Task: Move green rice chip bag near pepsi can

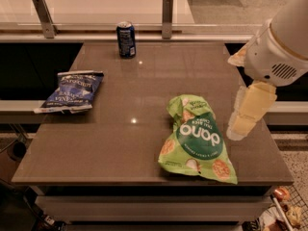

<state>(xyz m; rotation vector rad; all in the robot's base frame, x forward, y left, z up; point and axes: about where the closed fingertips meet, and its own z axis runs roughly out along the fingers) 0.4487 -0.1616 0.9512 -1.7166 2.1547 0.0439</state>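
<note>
Green rice chip bag (197, 141) is laid by the table's (125, 148) front right corner, pepsi can (126, 39) at back edge. Gripper (239, 126) is held over right edge; it is open.

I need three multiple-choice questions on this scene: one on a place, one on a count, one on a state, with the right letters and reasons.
1. Where on the table is the pepsi can? A. far edge B. near right corner C. on a bag
2. How many bags lie there? A. one B. two C. four
3. The green rice chip bag is: A. in the air B. lying flat C. leaning on the can
1 A: it stands at the table's back edge. 2 B: the green bag and the blue chip bag. 3 B: it lies on the table; the gripper is at its right.
</note>
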